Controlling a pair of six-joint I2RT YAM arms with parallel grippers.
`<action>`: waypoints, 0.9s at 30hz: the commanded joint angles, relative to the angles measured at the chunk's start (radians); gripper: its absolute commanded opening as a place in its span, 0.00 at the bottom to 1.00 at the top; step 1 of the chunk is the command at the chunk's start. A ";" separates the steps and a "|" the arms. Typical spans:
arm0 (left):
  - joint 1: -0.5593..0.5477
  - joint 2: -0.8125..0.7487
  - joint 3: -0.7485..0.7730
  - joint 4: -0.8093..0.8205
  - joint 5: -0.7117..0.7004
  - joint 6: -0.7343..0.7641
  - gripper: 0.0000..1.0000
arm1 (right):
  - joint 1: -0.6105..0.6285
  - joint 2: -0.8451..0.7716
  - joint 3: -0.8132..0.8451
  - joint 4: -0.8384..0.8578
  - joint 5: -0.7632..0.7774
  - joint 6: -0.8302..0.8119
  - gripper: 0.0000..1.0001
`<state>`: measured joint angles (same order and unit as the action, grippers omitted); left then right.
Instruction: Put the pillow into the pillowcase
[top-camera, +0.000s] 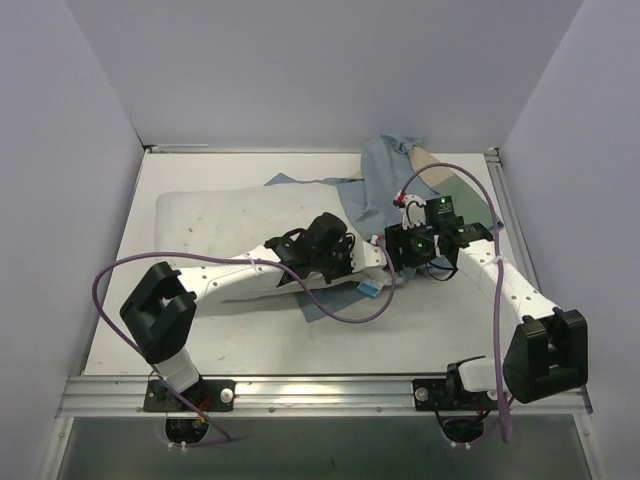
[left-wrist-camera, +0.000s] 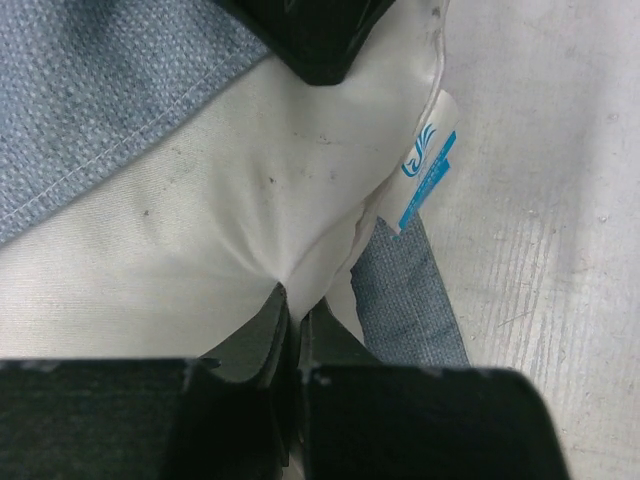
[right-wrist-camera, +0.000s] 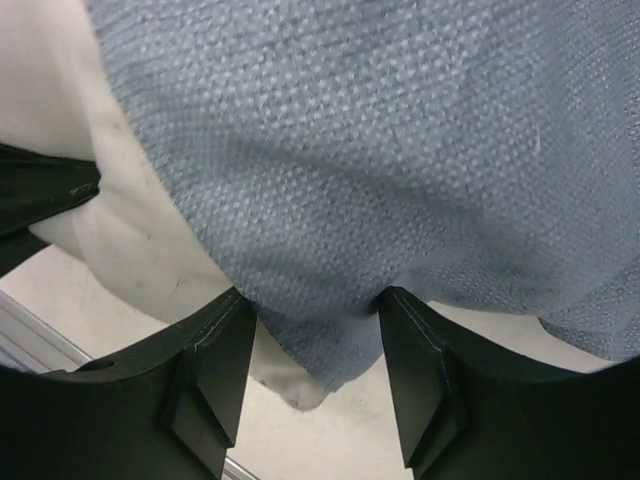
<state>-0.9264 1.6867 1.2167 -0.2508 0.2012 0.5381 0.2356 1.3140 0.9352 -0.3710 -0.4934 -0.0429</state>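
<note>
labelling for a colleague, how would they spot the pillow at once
On the white table, look left of centre, under the left arm. The pillow is the long plump white cushion there; the pillowcase beside it is thin, limp and blue-grey.

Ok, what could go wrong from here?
The left gripper pinches only a small fold of the pillow, so the fold may slip free when pushed. The pillowcase lies between the spread fingers of the right gripper; if that hold is loose, the cloth could slide out.
</note>
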 joint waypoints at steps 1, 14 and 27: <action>0.011 0.002 0.047 0.002 0.040 -0.038 0.00 | 0.021 0.036 0.045 0.027 0.130 -0.012 0.51; 0.061 0.067 0.132 0.004 0.044 -0.209 0.00 | -0.018 -0.021 0.100 -0.161 0.086 -0.092 0.00; 0.155 0.117 0.285 0.085 -0.121 -0.719 0.00 | 0.016 -0.067 0.284 -0.497 -0.184 -0.056 0.00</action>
<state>-0.7883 1.8297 1.4487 -0.2726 0.1947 0.0074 0.2264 1.2407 1.1809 -0.7185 -0.5285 -0.1356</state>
